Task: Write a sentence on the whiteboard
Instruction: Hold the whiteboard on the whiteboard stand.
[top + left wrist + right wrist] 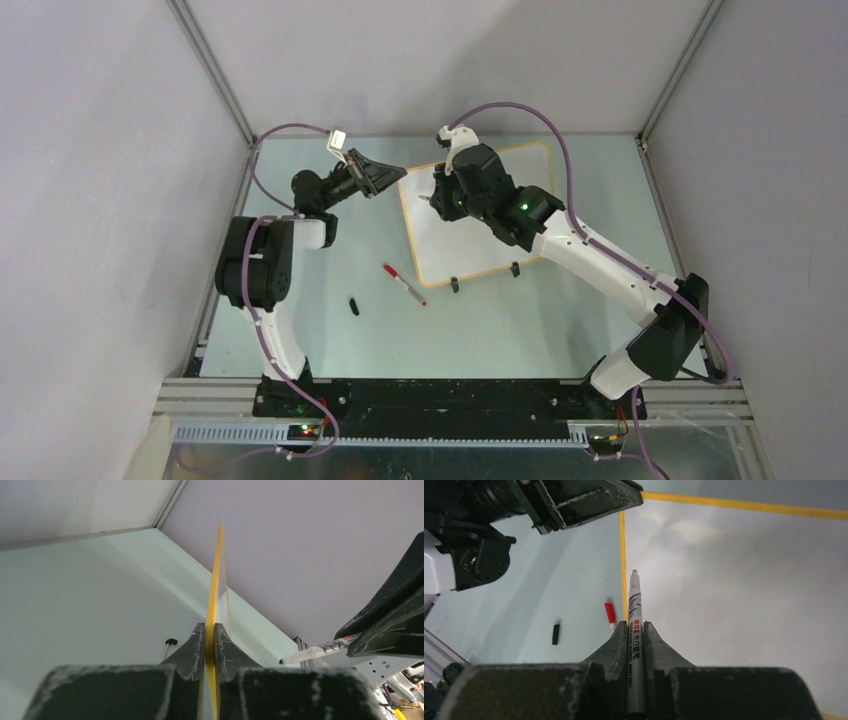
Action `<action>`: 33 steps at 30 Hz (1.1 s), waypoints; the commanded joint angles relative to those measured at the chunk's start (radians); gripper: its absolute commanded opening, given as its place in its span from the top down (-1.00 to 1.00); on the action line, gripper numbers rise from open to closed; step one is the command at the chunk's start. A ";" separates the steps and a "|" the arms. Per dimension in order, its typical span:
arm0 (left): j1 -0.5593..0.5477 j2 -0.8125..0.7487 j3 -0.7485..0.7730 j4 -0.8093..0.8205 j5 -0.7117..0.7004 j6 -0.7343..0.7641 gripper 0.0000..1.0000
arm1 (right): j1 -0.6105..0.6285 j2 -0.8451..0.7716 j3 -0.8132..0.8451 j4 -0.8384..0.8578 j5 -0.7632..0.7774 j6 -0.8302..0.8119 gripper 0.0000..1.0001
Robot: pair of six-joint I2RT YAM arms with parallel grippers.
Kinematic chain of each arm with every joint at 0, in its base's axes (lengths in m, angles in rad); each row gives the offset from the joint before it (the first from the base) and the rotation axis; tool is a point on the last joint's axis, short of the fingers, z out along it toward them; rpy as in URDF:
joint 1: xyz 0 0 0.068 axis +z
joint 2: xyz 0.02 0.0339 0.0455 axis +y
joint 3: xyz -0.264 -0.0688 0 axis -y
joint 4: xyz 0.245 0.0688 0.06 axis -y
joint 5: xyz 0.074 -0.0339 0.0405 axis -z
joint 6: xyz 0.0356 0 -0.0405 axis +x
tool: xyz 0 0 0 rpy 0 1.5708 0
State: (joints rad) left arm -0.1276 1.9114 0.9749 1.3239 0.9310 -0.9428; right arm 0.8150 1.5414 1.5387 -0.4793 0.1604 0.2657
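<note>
The whiteboard (455,250) is held up at a tilt, white with an orange frame. No sentence shows on the parts I see. My left gripper (395,178) is shut on the board's far left frame edge (214,590), which sits pinched between the jaws (210,627). My right gripper (432,197) is shut on an uncapped grey marker (635,610). The marker's tip points at the board surface (734,590) close to its left frame. I cannot tell if the tip touches. The marker also shows in the left wrist view (315,652).
A red-capped marker (403,283) and a small black cap (354,305) lie on the table left of the board's near corner. Two black clip feet (454,284) (515,269) sit on the board's near edge. Grey walls close in on three sides.
</note>
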 commanded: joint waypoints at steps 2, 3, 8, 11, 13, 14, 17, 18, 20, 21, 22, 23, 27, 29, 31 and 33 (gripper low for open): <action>0.006 -0.001 0.024 0.052 0.032 -0.002 0.97 | 0.015 0.008 0.039 0.012 0.032 -0.054 1.00; 0.007 -0.002 0.024 0.041 0.032 0.002 1.00 | 0.015 0.005 0.035 0.032 0.026 -0.060 1.00; 0.009 -0.009 0.025 -0.004 0.036 0.037 0.99 | 0.018 0.027 0.086 0.021 0.006 -0.114 1.00; 0.010 -0.010 0.023 -0.023 0.032 0.048 0.89 | 0.017 0.046 0.120 -0.008 0.004 -0.137 1.00; 0.011 -0.008 0.024 -0.032 0.028 0.053 0.70 | 0.017 0.045 0.125 -0.011 0.014 -0.161 1.00; 0.013 -0.006 0.024 -0.032 0.028 0.053 0.61 | 0.017 0.042 0.120 -0.008 0.018 -0.166 1.00; 0.017 -0.004 0.027 -0.036 0.028 0.053 0.51 | 0.012 0.020 0.080 0.014 0.029 -0.172 1.00; 0.017 -0.003 0.029 -0.037 0.030 0.053 0.49 | 0.012 0.016 0.071 0.028 0.025 -0.172 1.00; 0.017 -0.001 0.031 -0.038 0.034 0.050 0.49 | 0.013 0.011 0.063 0.031 0.023 -0.172 1.00; 0.017 0.000 0.033 -0.037 0.034 0.049 0.49 | 0.013 0.010 0.066 0.030 0.023 -0.171 1.00; 0.017 0.002 0.034 -0.039 0.035 0.049 0.48 | 0.012 0.011 0.068 0.028 0.021 -0.173 1.00; 0.016 0.003 0.036 -0.039 0.036 0.048 0.48 | 0.012 0.012 0.073 0.027 0.021 -0.171 1.00; 0.017 0.001 0.035 -0.038 0.040 0.045 0.47 | 0.009 0.032 0.096 0.009 0.014 -0.168 1.00; 0.018 0.003 0.036 -0.037 0.041 0.043 0.50 | 0.009 0.043 0.112 -0.006 0.012 -0.165 1.00; 0.018 0.007 0.037 -0.034 0.042 0.040 0.56 | 0.009 0.047 0.121 -0.015 0.011 -0.166 1.00; 0.017 0.012 0.042 -0.026 0.045 0.033 0.69 | 0.008 0.049 0.129 -0.016 0.010 -0.164 1.00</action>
State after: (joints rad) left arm -0.1154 1.9114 0.9749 1.2694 0.9520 -0.9165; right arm 0.8272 1.5852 1.6093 -0.5011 0.1719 0.1112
